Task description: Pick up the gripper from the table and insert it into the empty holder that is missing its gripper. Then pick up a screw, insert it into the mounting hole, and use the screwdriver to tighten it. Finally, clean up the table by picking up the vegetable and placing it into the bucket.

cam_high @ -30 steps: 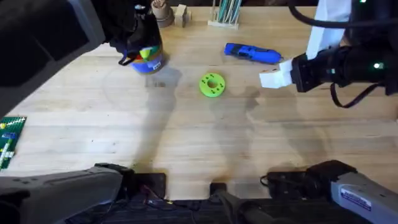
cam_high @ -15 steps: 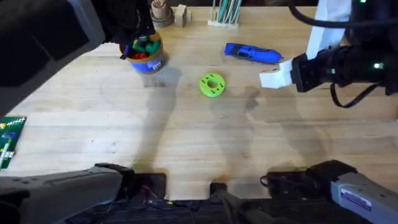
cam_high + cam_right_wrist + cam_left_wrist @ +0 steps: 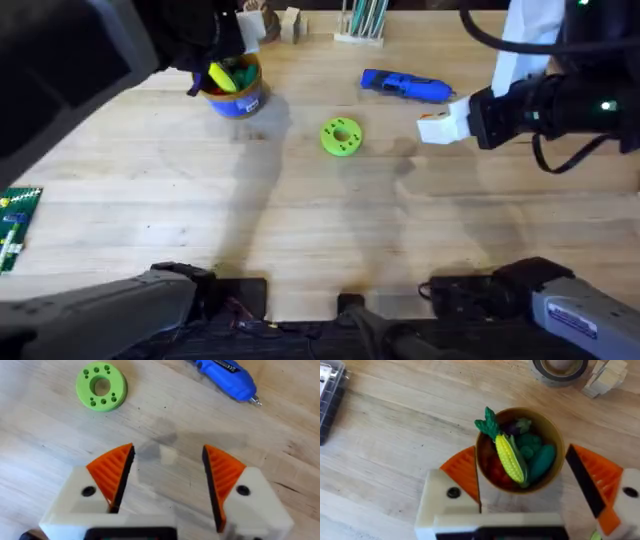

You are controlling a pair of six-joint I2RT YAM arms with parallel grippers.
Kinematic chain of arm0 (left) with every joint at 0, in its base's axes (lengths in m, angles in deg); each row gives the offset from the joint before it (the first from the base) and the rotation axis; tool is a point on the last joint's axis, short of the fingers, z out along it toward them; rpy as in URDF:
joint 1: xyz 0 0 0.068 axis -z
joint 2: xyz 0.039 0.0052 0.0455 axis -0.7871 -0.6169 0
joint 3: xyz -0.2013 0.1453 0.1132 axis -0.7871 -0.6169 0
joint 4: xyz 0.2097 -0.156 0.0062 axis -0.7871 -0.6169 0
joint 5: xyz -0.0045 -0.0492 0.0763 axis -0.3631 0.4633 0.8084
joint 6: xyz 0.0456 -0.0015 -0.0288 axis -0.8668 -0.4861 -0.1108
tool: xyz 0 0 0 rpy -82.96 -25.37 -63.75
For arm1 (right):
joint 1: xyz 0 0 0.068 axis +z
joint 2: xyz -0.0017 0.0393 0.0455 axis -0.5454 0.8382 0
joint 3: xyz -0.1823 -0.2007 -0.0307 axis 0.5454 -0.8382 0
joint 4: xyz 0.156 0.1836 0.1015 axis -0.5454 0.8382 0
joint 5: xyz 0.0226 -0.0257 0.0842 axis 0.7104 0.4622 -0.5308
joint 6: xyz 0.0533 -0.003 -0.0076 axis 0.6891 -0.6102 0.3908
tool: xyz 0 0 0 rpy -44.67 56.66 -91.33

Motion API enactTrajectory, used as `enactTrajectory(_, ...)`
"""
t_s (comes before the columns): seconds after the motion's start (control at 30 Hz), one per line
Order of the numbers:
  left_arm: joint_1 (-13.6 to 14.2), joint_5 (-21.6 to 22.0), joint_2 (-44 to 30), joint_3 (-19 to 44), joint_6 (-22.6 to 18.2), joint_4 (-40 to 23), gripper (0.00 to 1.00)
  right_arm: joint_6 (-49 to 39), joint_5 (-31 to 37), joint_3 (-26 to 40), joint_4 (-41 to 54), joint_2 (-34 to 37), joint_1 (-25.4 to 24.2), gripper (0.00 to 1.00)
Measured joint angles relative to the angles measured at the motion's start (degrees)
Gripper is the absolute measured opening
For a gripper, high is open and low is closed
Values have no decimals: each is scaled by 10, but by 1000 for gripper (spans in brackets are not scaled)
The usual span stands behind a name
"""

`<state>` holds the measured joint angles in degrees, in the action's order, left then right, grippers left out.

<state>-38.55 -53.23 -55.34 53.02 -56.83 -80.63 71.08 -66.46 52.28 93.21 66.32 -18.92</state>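
Two sets of fingers spread empty over pale wood table point(image 3: 300, 220) (vegetable point(image 3: 510, 458) inside bucket point(image 3: 551, 425)).

Left gripper point(image 3: 527, 485) hangs over the bucket point(image 3: 552, 427), fingers spread wide, one orange ribbed finger point(image 3: 462, 470) on each side of the pail, both clear of the contents. Bucket sits on the wooden counter point(image 3: 395, 425). Inside it the vegetable point(image 3: 510, 457), a yellow corn cob with green leafy end poking over the rim, lies on top of green toy vegetables point(image 3: 537, 457) and a red one point(image 3: 492, 470). A round tape-like ring point(image 3: 560, 367) and pale wooden blocks point(image 3: 606, 372) sit past the bucket. Dark tray-like object point(image 3: 329, 400) at the frame edge, can't tell what.
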Motion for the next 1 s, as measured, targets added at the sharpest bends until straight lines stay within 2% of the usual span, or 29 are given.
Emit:
enactTrajectory(0.17,0,-9,82,0,0,-58,996,-1,0,0,5,-2,0,861)
enactTrajectory(0.2,0,-12,102,0,2,-74,932,0,0,0,6,-5,0,861)
enactTrajectory(0.27,0,-24,140,0,0,-108,650,2,0,0,8,-17,0,860)
enactTrajectory(0.37,2,-45,181,1,0,-155,177,4,0,0,13,-44,0,861)
enactTrajectory(0.4,2,-53,191,1,-2,-170,52,4,0,0,14,-53,0,861)
enactTrajectory(0.43,3,-64,202,1,-2,-188,13,4,0,0,14,-61,0,861)
enactTrajectory(0.57,3,-113,231,1,-26,-233,4,4,0,0,17,-89,0,861)
enactTrajectory(0.6,3,-128,239,1,-37,-242,13,4,0,0,18,-96,0,861)
enactTrajectory(0.63,3,-139,245,1,-48,-250,90,4,0,0,19,-101,0,861)
enactTrajectory(0.8,4,-204,282,1,-80,-287,880,5,0,0,28,-128,0,861)
enactTrajectory(0.83,4,-219,291,1,-90,-290,964,6,0,0,32,-133,0,861)
enactTrajectory(1.0,4,-286,337,1,-150,-301,993,6,0,0,47,-149,0,861)
